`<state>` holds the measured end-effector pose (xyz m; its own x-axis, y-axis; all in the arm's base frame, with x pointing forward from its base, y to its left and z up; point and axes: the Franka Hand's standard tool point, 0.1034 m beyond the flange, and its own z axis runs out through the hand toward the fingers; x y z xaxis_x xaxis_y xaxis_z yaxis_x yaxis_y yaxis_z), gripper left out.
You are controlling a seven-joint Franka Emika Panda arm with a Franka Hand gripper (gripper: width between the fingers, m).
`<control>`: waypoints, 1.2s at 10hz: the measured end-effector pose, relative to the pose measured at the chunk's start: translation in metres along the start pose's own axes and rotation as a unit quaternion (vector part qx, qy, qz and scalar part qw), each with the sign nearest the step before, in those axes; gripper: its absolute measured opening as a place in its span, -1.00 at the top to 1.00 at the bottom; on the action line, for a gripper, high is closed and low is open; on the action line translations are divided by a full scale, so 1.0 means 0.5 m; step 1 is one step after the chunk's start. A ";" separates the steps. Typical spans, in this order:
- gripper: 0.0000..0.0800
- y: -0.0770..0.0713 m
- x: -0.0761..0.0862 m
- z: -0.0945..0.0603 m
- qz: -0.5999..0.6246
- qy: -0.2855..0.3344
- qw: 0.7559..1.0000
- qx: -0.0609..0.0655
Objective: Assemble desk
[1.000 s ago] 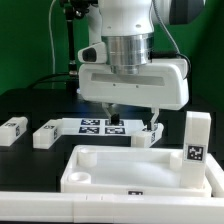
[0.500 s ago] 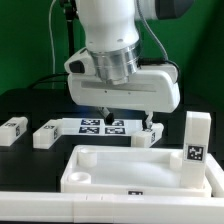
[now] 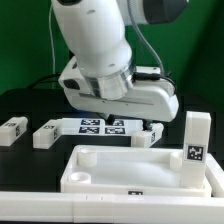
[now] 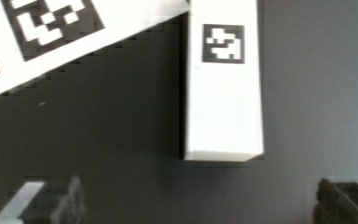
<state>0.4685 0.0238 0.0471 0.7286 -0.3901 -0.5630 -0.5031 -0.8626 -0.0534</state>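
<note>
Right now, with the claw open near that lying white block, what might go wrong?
The leg lies close beside the marker board; a finger coming down could catch the board's edge. The open gripper does not look centred on the leg, so closing might shove or twist it. The upright leg stands near the bulky arm; a swing could knock it.

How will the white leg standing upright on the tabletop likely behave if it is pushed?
The upright leg is set in the tabletop's corner, so a push would probably shift both together. It looks like rigid plastic, likely stiff. Its square faces should keep it from rolling.
</note>
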 end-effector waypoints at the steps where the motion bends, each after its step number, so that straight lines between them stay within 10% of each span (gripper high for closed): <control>1: -0.62 -0.016 -0.005 0.009 -0.001 0.003 1.000 0.005; 12: -0.62 0.006 -0.005 0.065 0.013 -0.202 0.979 -0.012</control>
<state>0.4499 0.0326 0.0214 0.4697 -0.2577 -0.8444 -0.5050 -0.8629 -0.0176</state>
